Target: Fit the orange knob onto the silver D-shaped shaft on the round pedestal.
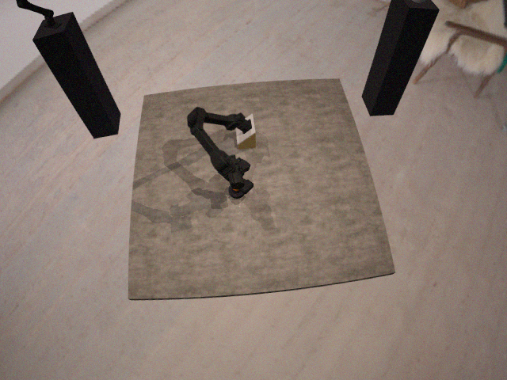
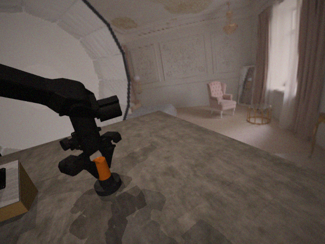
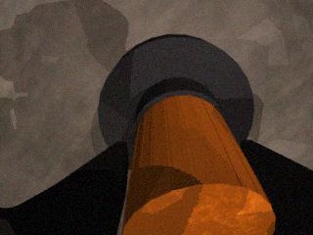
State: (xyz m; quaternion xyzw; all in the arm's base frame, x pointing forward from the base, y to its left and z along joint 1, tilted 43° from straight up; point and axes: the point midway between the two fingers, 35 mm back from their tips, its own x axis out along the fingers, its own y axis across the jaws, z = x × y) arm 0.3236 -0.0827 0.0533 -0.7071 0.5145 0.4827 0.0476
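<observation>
The orange knob [image 1: 235, 189] [image 2: 104, 169] [image 3: 186, 127] stands upright, close to vertical, on the dark round pedestal [image 2: 104, 191] [image 3: 176, 59]. Its lower end meets the pedestal's raised collar, and no silver shaft shows between them. The hole and its flat side are hidden under the knob. My gripper [image 2: 103, 172] [image 3: 184, 152] points down with its black fingers on either side of the knob. The fingers are slightly open; a thin pale gap shows along the knob's left side in the wrist view.
A box [image 1: 247, 142] [image 2: 28, 190] with a pale sloping top and yellowish sides stands by the arm's base. The pedestal stands on the brown-grey mottled table top [image 1: 303, 229] [image 2: 236, 183]. Two tall black pillars [image 1: 78, 77] [image 1: 399, 61] stand beyond its edges.
</observation>
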